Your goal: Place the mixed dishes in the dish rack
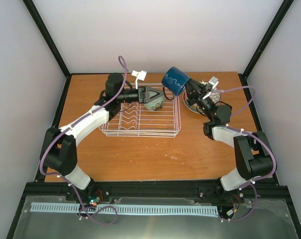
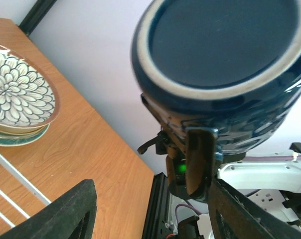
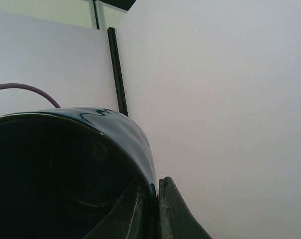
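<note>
R pincer (image 3: pixel 158 199) clamped on the rim of the blue mug (image 1: pixel 176 80), held tilted over the rack's (image 1: pixel 140 130) far right corner. L pincer (image 1: pixel 154 94) open (nothing betw. its fingers), beside a pale-green cup (image 1: pixel 156 104) at the rack's far edge. Plates (image 2: pixel 18 94) stacked on tabletop (image 1: pixel 140 159) nearby.

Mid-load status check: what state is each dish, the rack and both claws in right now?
dark blue mug: airborne, tilted.
right claw: shut on the mug's rim.
dish rack: on the table, dividers empty.
left claw: open, empty, above the rack.
pale-green cup: inside the rack's far right part, ungripped.
white petal-patterned plate: topping the stack on the table, unloaded.
teal plate: beneath it in that stack.
</note>
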### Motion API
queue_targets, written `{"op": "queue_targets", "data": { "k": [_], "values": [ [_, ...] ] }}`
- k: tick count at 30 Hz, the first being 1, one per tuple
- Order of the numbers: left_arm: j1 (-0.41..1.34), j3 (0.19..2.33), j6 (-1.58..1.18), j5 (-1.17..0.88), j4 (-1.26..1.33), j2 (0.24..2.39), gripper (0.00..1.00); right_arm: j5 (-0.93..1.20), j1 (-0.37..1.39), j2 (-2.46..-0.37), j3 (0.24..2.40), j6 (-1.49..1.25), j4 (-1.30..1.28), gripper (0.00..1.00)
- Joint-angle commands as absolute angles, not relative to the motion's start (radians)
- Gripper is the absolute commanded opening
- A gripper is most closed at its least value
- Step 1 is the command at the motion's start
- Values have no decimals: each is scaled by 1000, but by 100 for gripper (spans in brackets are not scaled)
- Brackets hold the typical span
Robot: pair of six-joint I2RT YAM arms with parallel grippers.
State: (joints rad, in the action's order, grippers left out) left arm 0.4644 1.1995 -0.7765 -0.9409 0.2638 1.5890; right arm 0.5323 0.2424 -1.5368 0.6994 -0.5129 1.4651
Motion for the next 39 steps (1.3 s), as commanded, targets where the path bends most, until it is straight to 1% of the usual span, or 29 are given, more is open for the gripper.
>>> {"op": "queue_targets", "data": {
  "k": [1,10,14,18,21,25,32,36,38,39],
  "values": [
    [459,1227,-848,-1006,414,1606,61,519,245,-1555,732,-549,1606,3],
    [458,1218,-890,-1034,466,1622,55,513,244,-1601,748,-590,1643,3],
    [459,1218,-918,-1055,509,1646,54,509,245,-1615,760,-611,1664,3],
    [459,1216,-903,-1041,494,1657,54,510,245,-1617,772,-626,1672,3],
    [458,1213,-914,-1043,509,1662,49,522,244,-1618,782,-632,1657,3],
    [458,1235,-934,-1054,537,1673,46,532,244,-1632,784,-649,1664,3],
    [459,1286,-964,-1077,564,1698,32,541,244,-1650,785,-669,1675,3],
    [459,1283,-1002,-1092,616,1715,15,544,244,-1657,792,-673,1675,3],
    [457,1279,-1002,-1090,617,1714,8,547,244,-1657,793,-675,1675,3],
    [459,1279,-1002,-1090,617,1715,7,549,245,-1659,797,-678,1675,3]
  ]
}}
